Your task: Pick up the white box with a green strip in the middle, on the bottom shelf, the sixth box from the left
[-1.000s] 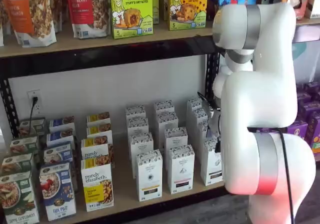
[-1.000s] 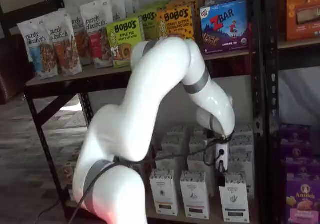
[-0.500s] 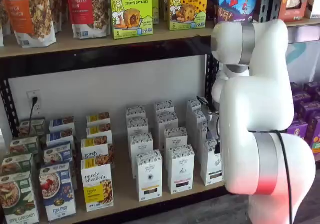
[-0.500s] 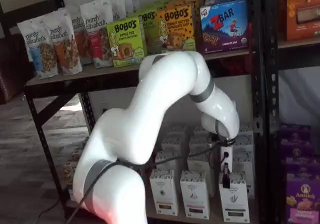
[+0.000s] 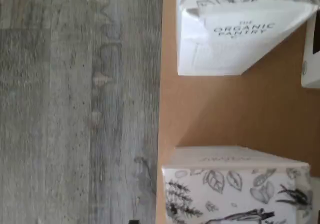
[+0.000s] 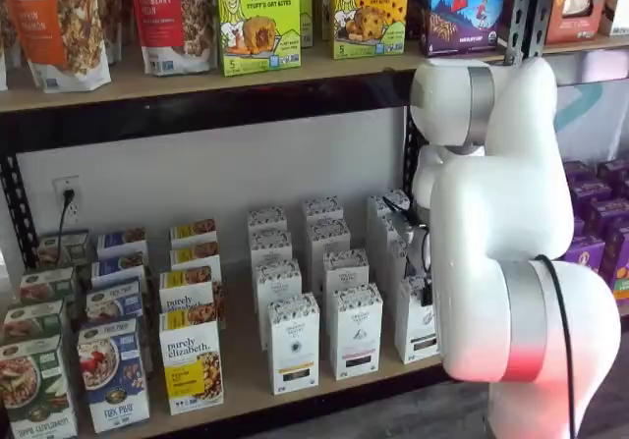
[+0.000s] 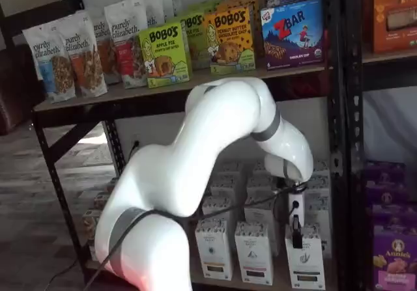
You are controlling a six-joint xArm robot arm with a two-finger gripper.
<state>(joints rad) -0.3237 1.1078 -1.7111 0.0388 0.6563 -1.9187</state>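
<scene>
Wrist view: one white carton [image 5: 235, 33] reads "THE ORGANIC PANTRY". In a shelf view my gripper [image 7: 296, 234] is down at the white box [image 7: 305, 262], front-right on the bottom shelf [image 6: 246, 385]; whether my fingers are parted, I cannot tell. At 10 o'clock above stand BOBO'S boxes [image 7: 165, 55] and a ZBAR box [image 7: 292, 32].

bottom shelf [image 6: 241, 356] | white cartons [image 6: 355, 329] | cereal boxes [image 6: 113, 372]

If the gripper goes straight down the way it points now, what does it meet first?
Most likely the board of the bottom shelf: the gripper is already down at the white box at the front. Depth is unclear, and its jaws cannot be told open or shut.
</scene>
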